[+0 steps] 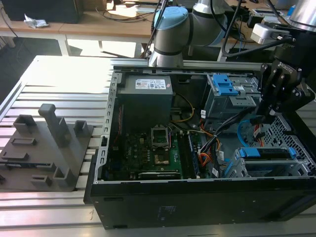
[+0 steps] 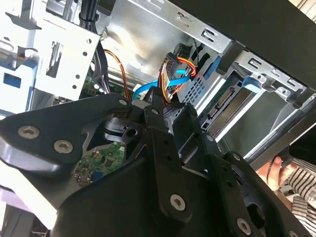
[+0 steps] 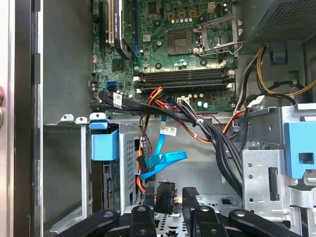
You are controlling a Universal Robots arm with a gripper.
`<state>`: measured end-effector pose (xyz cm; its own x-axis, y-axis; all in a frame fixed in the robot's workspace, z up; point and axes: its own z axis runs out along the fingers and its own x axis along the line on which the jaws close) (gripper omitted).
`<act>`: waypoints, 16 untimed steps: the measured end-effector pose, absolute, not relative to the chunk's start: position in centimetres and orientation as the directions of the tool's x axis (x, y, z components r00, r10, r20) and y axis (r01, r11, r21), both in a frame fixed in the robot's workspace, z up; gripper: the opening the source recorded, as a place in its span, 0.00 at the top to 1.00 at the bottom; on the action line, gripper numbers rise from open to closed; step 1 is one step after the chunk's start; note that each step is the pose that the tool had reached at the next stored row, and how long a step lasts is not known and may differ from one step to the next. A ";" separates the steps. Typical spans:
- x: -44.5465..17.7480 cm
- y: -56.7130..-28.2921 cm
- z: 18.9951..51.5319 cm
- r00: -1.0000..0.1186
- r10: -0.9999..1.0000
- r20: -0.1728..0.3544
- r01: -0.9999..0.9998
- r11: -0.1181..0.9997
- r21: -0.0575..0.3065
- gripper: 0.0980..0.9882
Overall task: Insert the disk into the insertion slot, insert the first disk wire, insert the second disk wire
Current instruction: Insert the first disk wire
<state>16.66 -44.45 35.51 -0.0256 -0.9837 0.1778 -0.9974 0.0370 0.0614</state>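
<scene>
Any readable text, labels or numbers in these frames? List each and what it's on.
Nothing legible; all print is too small or blurred.
White sticker on the grey box-shaped power supply: unreadable.
White tag on the thick black cable bundle: unreadable.
Second white tag beside the flat light-blue cable: unreadable.
Tiny markings on the green circuit board: unreadable.

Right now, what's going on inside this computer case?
A robot arm's gripper hangs inside the open computer case. The disk in its blue caddy already sits in the insertion slot. The gripper is among the first disk wire and the second disk wire, both apparently not yet plugged in.
</scene>
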 end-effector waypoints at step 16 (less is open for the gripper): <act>16.7 -44.4 35.3 -0.026 -0.981 0.193 -0.997 0.038 0.061 0.90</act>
